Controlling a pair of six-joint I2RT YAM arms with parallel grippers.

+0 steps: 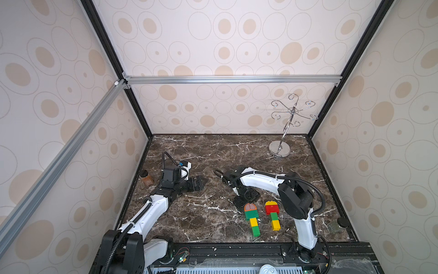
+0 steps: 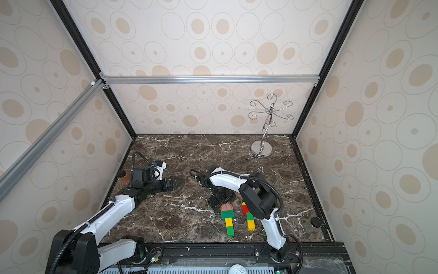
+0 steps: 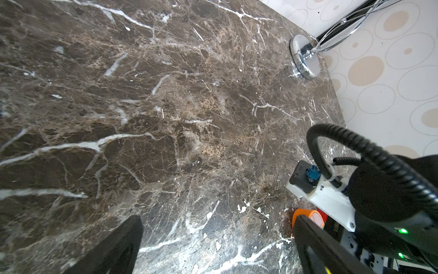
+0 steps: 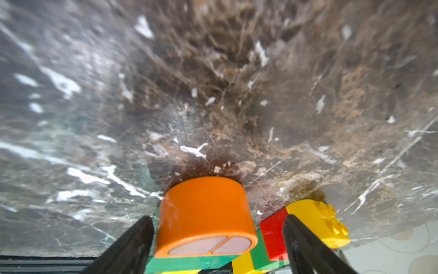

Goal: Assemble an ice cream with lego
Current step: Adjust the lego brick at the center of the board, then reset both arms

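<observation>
Right gripper (image 1: pixel 244 201) hangs low over the orange dome (image 4: pixel 203 213). Its two fingers (image 4: pixel 132 237) are spread wide, one on each side of the dome. A gap shows on both sides, so they do not pinch it, and the gripper holds nothing.

The dome sits on a wide green brick (image 1: pixel 251 214). After that come a small yellow brick (image 1: pixel 253 222) and a small green brick (image 1: pixel 256 230) in a row. This lego ice cream lies flat on the table (image 1: pixel 213 154), near the front.

Just beside it, to the right, lies a second one: a yellow dome (image 1: pixel 271 203), a red brick (image 1: pixel 271 209) and a green and yellow stick (image 1: pixel 275 220).

Left gripper (image 1: pixel 200 183) is well apart on the left, over bare table, wide open and empty. A brown jar (image 1: pixel 147 179) stands near it by the wall. A shiny stand (image 1: pixel 279 148) is in the far right corner.
</observation>
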